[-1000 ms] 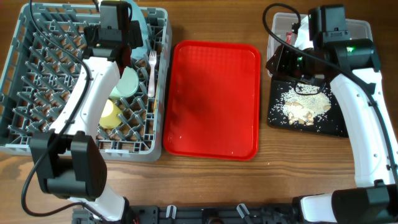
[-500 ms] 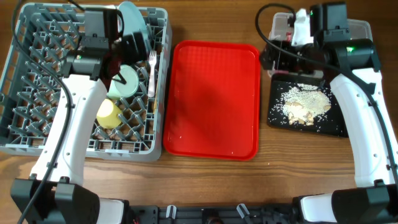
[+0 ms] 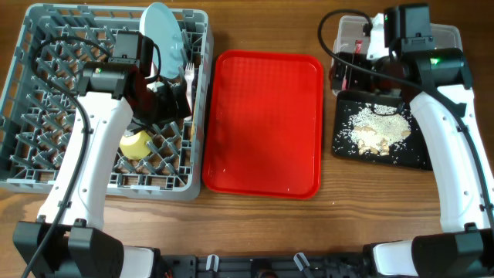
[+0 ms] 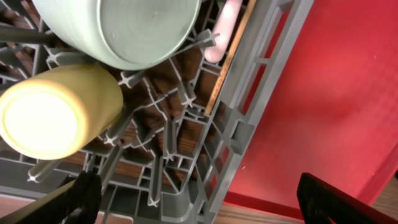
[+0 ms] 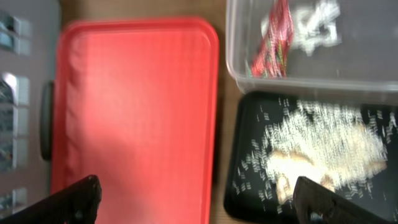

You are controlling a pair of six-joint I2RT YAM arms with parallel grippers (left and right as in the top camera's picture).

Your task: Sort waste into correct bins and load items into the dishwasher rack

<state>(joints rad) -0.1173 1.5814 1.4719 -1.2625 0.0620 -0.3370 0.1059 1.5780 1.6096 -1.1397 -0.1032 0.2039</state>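
Note:
The grey dishwasher rack [image 3: 46, 100] holds an upright pale blue plate [image 3: 162, 31], a white fork [image 3: 187, 81] and a yellow cup [image 3: 135, 144]. My left gripper [image 3: 170, 104] hovers open over the rack's right side. Its wrist view shows the green bowl [image 4: 118, 28], the yellow cup [image 4: 53, 112], a wooden chopstick [image 4: 229, 62] and nothing between the jaws [image 4: 211, 202]. My right gripper [image 3: 347, 73] hangs open and empty by the clear tub [image 3: 448, 35]. In the tub lie the red wrapper [image 5: 273, 43] and white napkin [image 5: 314, 28]. Beige food scraps [image 3: 378, 130] cover the black tray [image 3: 417, 154].
A large red serving tray [image 3: 266, 123] lies bare between the rack and the bins. Bare wooden table runs along the front edge. Cables loop over the rack's back and over the clear tub.
My right gripper has opened and the white napkin now lies in the clear tub. My left arm has shifted toward the rack's front, uncovering the blue plate.

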